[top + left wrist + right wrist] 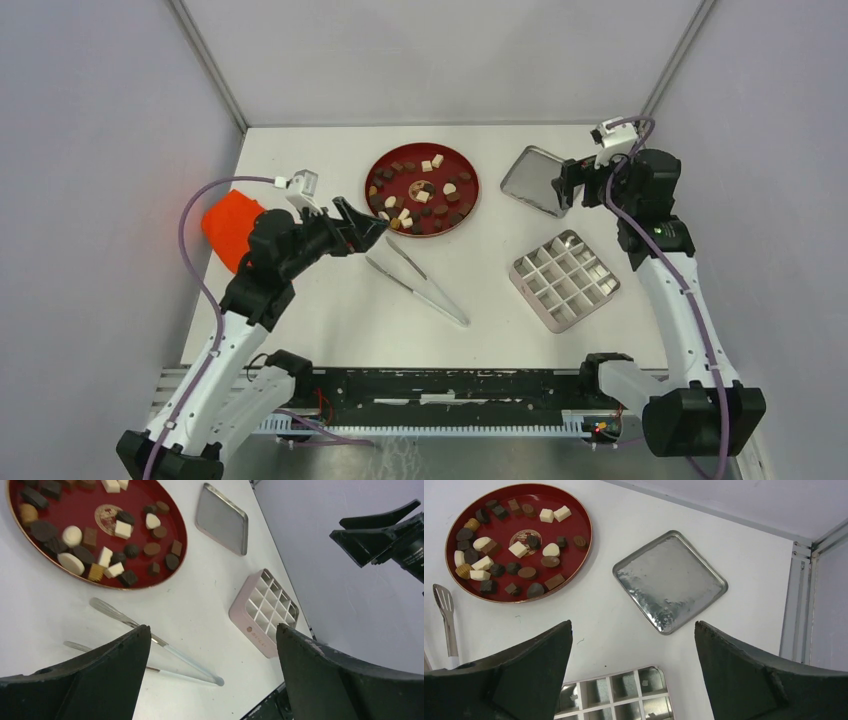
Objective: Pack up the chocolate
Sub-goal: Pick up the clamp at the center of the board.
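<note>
Red plate [473, 195] of chocolate [426, 166] at centre back, left gripper [372, 228] at its near-left rim, tweezers [415, 280] flat on the table just in front, right gripper [566, 187] at the metal tray's [528, 176] right edge, gridded box [564, 280] nearer, orange object [230, 228] far left.

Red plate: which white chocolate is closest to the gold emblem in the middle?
The square white chocolate right at the gold emblem's edge. The other white pieces all sit farther out from it.
</note>
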Controlling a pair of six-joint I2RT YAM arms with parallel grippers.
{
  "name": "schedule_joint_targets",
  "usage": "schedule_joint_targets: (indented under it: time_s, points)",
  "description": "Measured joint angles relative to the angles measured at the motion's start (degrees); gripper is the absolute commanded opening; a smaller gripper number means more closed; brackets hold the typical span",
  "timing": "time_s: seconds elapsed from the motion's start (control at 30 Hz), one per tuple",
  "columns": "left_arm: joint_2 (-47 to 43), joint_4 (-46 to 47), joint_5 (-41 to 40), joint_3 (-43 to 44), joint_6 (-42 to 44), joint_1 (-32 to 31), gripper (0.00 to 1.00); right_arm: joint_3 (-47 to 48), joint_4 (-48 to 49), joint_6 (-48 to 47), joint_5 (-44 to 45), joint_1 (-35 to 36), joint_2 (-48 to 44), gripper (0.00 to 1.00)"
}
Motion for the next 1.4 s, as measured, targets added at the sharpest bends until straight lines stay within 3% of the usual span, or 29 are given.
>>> schedule_joint_targets:
  time_s: [0.2,0.43,0.5,0.63,0.7,0.8,0.9,1.03,1.2,1.4]
  points:
    - [-0.11,2.19,-0.24,-5.16,-4.04,-3.3,0.99,-1.03,0.07,0.74,-2.45,-1.38,-0.7,0.98]
    - [-1.53,2.29,-4.24,-9.94,-12.87,-6.99,0.95,-3.8,-0.31,-3.67,-12.41,-1.07,-0.9,0.98]
    - [-1.62,0.94,-9.42,-10.49,-15.96,-11.21,0.92,-4.44,-1.29,-7.72,-14.73,0.63,-0.87,0.98]
    - [0.0,-4.2,-24.79,-10.19,-24.33,-25.55,0.85,-8.41,-1.49,-16.37,-20.22,3.98,-1.33,0.98]
    - [4.09,-9.09,-32.94,-8.17,-30.27,-33.16,0.84,-12.24,-0.52,-19.45,-21.88,4.39,-1.68,0.98]
    - [16.96,-21.14,-43.76,0.83,-41.07,-41.11,0.83,-17.27,-0.48,-23.17,-22.97,4.55,-1.07,0.98]
    - [33.97,-35.19,-51.87,15.91,-50.73,-45.11,0.81,-19.34,-0.15,-24.9,-23.71,4.63,0.11,0.98]
    - [48.52,-46.69,-59.17,29.11,-58.21,-48.68,0.79,-21.4,1.7,-26.05,-25.59,4.63,0.46,0.98]
    - [52.39,-49.66,-60.76,29.88,-59.3,-49.92,0.74,-23.32,2.91,-27.17,-26.27,4.63,0.33,0.98]
    - [51.71,-40.04,-56.41,24.7,-57.72,-46.88,0.58,-23.34,2.47,-28.33,-25.57,4.63,0.11,0.98]
